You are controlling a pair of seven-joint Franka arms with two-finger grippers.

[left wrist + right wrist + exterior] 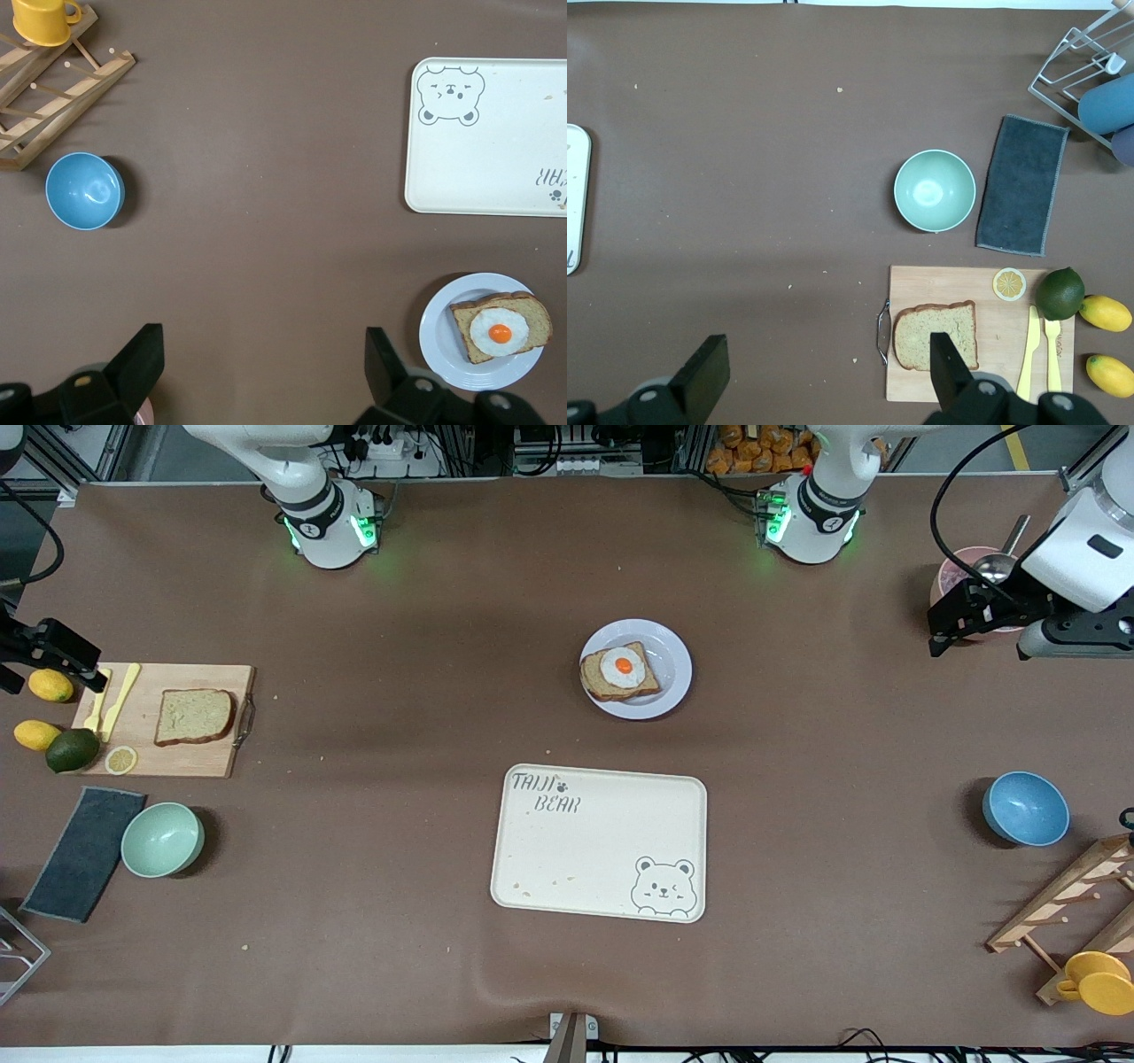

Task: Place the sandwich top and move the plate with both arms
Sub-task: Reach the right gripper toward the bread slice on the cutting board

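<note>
The sandwich top [194,716] is lying on the cutting board [205,763], the plate [673,657] is sitting mid-worktop – both the left gripper [263,376] and the right gripper [824,381] are hanging wide open, holding nothing.

We see a counter [425,602] covered edge to edge with a matte brown sheet, lit evenly from above with soft shadows. Along the top of the frame, past the counter's edge, stands a frame of aluminium rails [483,447] hung with black cables and a white power strip [390,447]. At top centre-right sits a heap of orange packets [762,447]. A strip of grey floor with a yellow line [1017,447] shows at upper right. At the bottom edge, the sheet wrinkles around a small metal bracket [571,1036].
</note>
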